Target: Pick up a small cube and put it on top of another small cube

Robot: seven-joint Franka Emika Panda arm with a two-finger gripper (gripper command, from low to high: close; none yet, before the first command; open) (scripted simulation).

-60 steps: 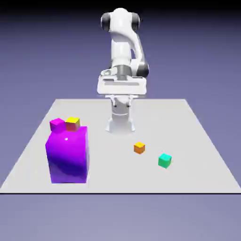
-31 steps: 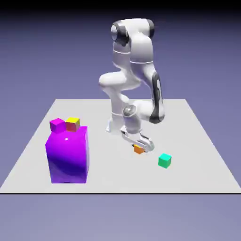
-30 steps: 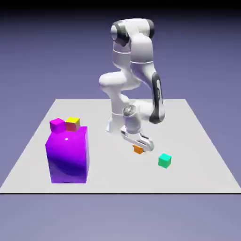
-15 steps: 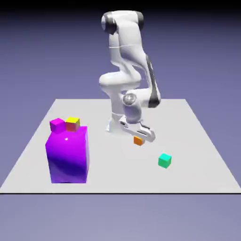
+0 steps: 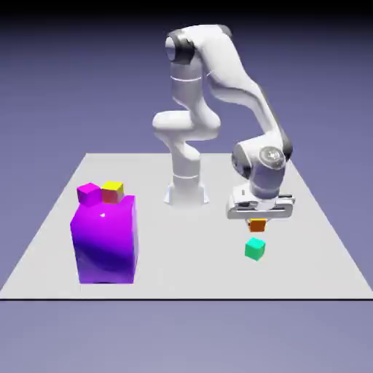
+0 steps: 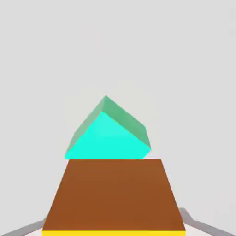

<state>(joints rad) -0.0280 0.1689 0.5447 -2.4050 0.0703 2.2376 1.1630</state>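
Hovering now just above the teal-green cube (image 5: 255, 249), the hand (image 5: 258, 221) is clamped on the orange cube (image 5: 257, 226), which it lifted off the table (image 5: 320, 248) and swung toward the exterior view's right. Looks like lowering and letting go is next.

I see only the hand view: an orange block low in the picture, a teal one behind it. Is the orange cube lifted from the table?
Observer: Yes. In the exterior view the orange cube hangs in the gripper, clear of the table.
Operator: Is it above the teal cube?
Observer: Nearly: the teal cube sits just below it, with a gap between.
Operator: Are other things nearby?
Observer: A big purple cube stands far off at the exterior view's left, with a magenta cube and a yellow cube on top.
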